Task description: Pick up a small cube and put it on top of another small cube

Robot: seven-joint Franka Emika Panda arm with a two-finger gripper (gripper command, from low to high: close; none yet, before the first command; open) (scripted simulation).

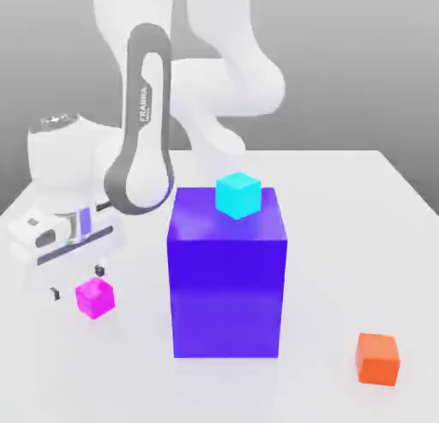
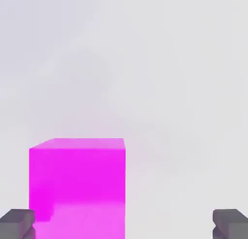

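Note:
The small cube (image 1: 94, 297), glossy magenta-pink, rests on the white table at the exterior view's left. My gripper (image 1: 77, 281) hangs low just above and slightly behind it, fingers spread wide and holding nothing. In the hand view the small cube (image 2: 77, 184) looms close between the two dark fingertips (image 2: 17, 223), nearer to one of them than the other, with the gripper (image 2: 124, 226) open around it. A cyan cube (image 1: 237, 195) sits on top of the big blue-violet block (image 1: 227, 275).
The tall blue-violet block stands mid-table, right beside the gripper's working spot. An orange cube (image 1: 377, 359) lies near the front at the exterior view's right. The white table (image 1: 343, 207) stretches behind and to the right.

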